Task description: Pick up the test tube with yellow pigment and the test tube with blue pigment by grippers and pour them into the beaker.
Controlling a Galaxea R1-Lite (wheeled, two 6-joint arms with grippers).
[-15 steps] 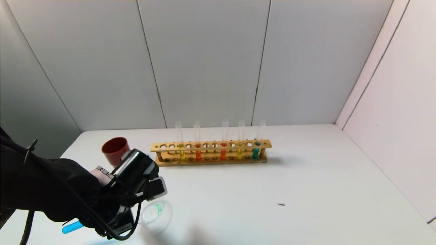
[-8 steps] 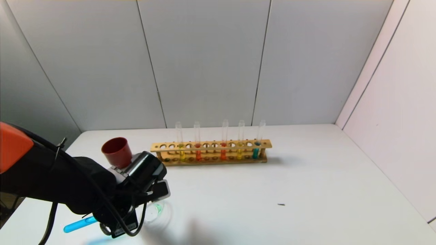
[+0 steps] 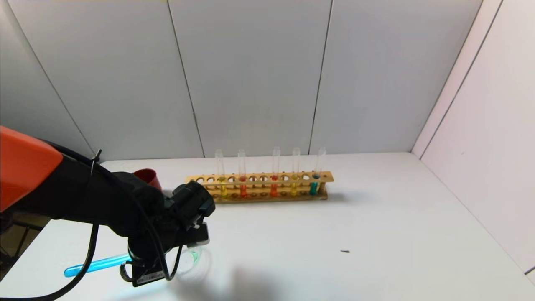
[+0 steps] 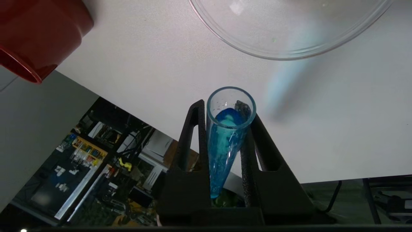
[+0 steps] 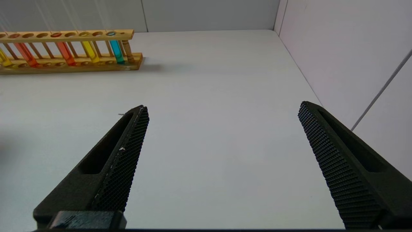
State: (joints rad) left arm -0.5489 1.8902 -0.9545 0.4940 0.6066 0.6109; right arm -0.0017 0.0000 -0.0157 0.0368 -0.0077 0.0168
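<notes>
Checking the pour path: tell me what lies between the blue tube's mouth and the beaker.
Nothing: in the left wrist view only bare table separates the blue tube mouth from the beaker rim.

No text, brand, number or sign can be read anywhere. A small black label (image 3: 147, 277) sits on the underside of the black left end effector (image 3: 167, 255), toward seven o'clock on the white counter (image 3: 376, 217), but its print is too small to make out.
</notes>
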